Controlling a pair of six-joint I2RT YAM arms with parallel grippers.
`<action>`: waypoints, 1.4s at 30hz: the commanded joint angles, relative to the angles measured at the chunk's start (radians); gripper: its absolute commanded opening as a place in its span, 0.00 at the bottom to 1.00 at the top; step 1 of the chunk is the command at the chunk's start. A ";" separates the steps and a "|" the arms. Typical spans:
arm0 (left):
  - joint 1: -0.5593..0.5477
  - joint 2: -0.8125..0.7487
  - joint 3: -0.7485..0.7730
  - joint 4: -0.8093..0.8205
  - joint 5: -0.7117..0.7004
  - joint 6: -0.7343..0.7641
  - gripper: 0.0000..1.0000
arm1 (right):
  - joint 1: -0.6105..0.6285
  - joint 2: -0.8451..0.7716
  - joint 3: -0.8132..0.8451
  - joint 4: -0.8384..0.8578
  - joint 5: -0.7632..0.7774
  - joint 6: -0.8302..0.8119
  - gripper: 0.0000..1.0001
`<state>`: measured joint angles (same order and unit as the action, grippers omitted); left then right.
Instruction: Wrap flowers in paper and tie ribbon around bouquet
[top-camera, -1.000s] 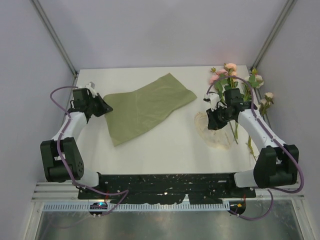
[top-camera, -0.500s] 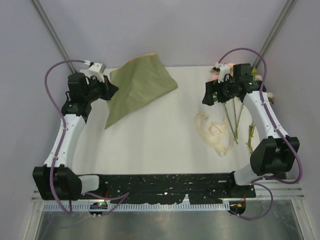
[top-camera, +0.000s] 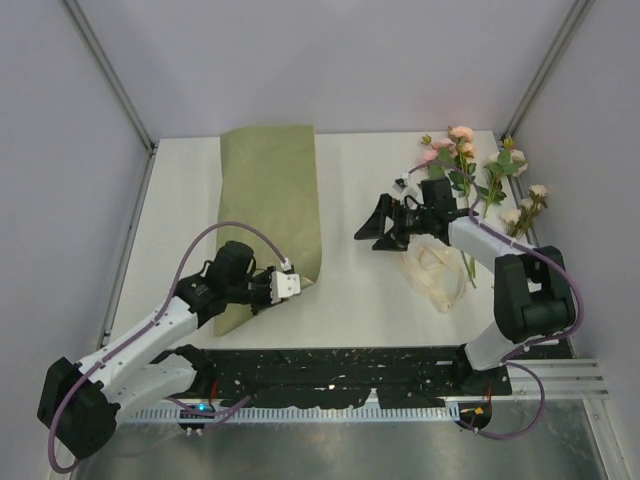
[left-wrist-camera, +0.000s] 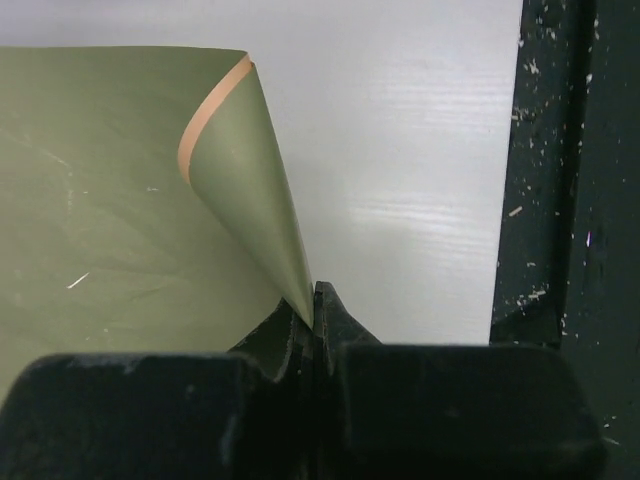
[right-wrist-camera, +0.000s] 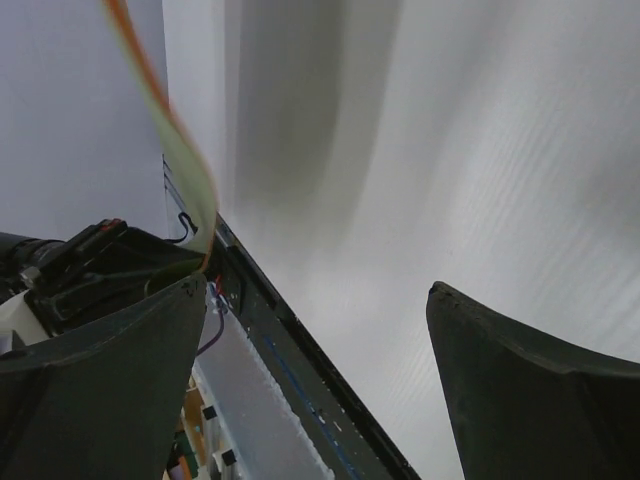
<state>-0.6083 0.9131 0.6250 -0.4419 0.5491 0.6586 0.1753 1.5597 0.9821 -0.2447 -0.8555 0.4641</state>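
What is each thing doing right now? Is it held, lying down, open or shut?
paper: lying on the table, near corner curled up and pinched.
left gripper: shut on the paper's corner.
right gripper: open wide, holding nothing, over the table.
flowers: lying loose at the far right, not wrapped.
ribbon: loose heap beside the flowers, untied.

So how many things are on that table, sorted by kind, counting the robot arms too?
Olive-green paper sheet: 1
Cream ribbon bundle: 1
Flowers: 1 loose spread of stems, too overlapped to count singly
Robot arms: 2, left arm and right arm
Total: 5
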 joint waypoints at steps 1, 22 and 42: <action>0.001 -0.005 -0.048 0.162 -0.003 -0.005 0.00 | 0.116 0.043 -0.033 0.312 0.004 0.159 0.96; 0.024 -0.049 -0.061 0.137 0.107 0.140 0.00 | 0.262 -0.154 0.052 -0.174 -0.017 -0.929 0.94; 0.028 -0.022 -0.050 0.169 0.071 0.165 0.00 | 0.506 -0.098 0.099 -0.214 -0.059 -1.154 0.06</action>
<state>-0.5846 0.9005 0.5529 -0.3061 0.6132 0.7979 0.6796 1.4544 1.0691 -0.4992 -0.8845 -0.6823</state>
